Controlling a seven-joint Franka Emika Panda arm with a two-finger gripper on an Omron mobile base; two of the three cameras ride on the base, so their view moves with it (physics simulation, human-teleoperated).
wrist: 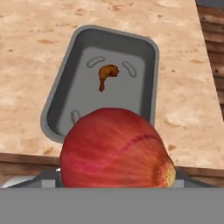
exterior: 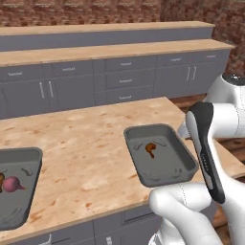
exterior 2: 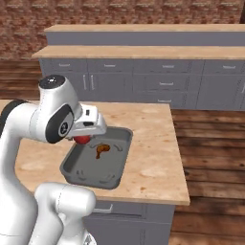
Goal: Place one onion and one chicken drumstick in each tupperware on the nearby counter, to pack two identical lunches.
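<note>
Filling the lower half of the hand view, the bright red onion (wrist: 116,148) is sitting right at the fingers, so close that it is hiding both tips; they are standing wide apart around it, holding it. From the right base view only a sliver of that onion (exterior 2: 83,139) is peeking out beneath the white hand, with the rest covered by the wrist. Beyond the fingers, a grey tupperware (wrist: 141,65) is lying on the wood-grain bench (wrist: 39,65), and a chicken drumstick (wrist: 106,74) is resting near the middle of its floor, small and hard to read in detail. In the left base view the arm's dark link is crossing in front of that tray's right rim. Far off to one side of the fingers, a second tupperware (exterior: 26,158) is being cut off by the frame edge; the duller pinkish onion (exterior: 13,184) is lying inside it, and touching it is an orange-brown scrap (exterior: 1,181), too cropped to identify.
</note>
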